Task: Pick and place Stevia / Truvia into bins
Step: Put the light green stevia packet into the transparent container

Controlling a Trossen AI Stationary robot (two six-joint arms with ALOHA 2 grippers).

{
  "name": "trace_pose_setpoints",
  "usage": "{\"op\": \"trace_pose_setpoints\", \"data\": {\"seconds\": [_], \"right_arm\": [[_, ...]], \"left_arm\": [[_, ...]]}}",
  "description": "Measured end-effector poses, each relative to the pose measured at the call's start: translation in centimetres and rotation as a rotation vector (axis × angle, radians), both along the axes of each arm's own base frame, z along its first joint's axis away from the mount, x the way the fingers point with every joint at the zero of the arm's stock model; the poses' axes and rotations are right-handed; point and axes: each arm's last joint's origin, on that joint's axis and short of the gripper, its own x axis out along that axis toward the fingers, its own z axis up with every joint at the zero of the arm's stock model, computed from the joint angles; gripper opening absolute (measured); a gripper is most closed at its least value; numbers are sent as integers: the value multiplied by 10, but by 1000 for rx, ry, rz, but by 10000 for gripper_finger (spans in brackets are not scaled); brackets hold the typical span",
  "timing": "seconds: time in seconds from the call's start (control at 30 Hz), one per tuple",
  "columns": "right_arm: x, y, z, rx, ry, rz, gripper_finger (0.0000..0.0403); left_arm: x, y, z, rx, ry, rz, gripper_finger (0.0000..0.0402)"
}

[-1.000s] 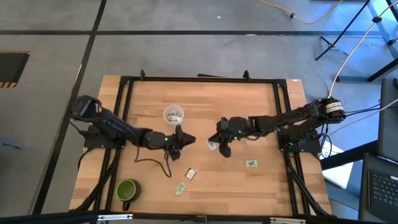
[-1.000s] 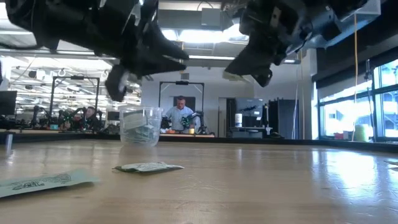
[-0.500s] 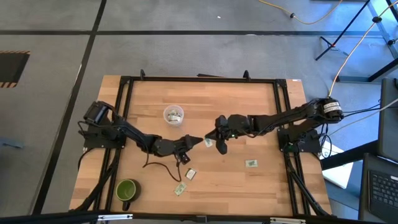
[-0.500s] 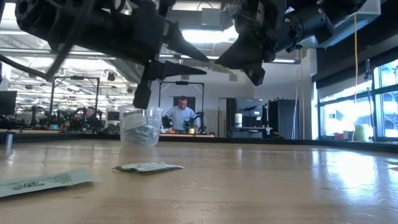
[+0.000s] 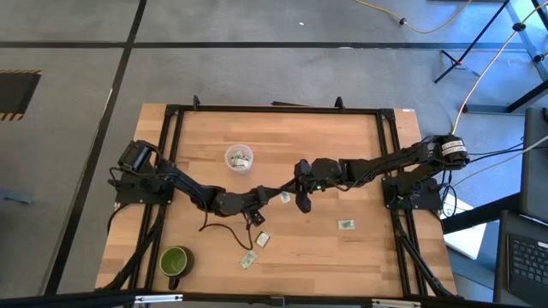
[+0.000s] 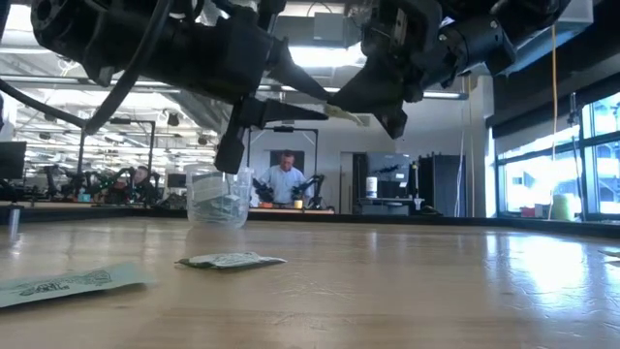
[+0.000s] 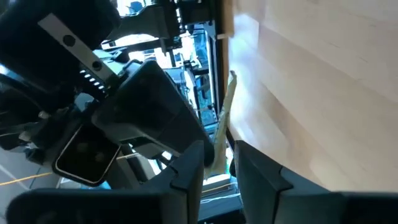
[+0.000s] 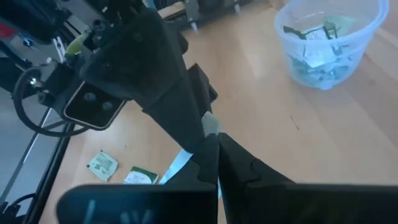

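Left gripper [image 5: 272, 194] moved in; both pinch sachet [image 5: 284, 198] with right gripper [image 5: 294, 194], seemingly level, left-right.

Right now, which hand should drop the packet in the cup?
Probably the left hand. Both hands meet at one packet in mid-air, right hand pinching its other end. The left arm comes from the cup's side, so its path looks shorter.

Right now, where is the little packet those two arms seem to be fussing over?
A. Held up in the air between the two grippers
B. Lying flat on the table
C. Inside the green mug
A: the sachet hangs well above the table, pinched where the left gripper and right gripper meet.
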Motion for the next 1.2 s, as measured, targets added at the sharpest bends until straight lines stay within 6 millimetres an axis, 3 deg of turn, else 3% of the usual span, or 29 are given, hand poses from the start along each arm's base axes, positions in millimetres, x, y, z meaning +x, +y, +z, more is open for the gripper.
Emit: {"op": "trace_pose_setpoints", "data": {"seconds": [0.13, 0.33, 0.5, 0.73, 0.93, 1.2], "right_arm": [[0, 0, 0, -6, 2, 4, 1], [0, 0, 0, -16, 1, 9, 1], [0, 0, 0, -54, -1, 26, 8], [-2, -1, -2, -137, 24, 66, 79], [-7, -8, -7, -139, 112, 51, 156], [-20, -11, -16, -91, 284, 22, 183]], "left_arm": [[0, 0, 0, 2, -1, 13, 67], [0, 0, 0, -1, -3, 15, 9], [0, 1, 0, -45, -24, 37, 2], [-4, -1, 5, -291, -169, 158, 2], [-14, 2, 26, -401, -323, 353, 2], [-48, 20, 60, -674, -430, 515, 2]]}}
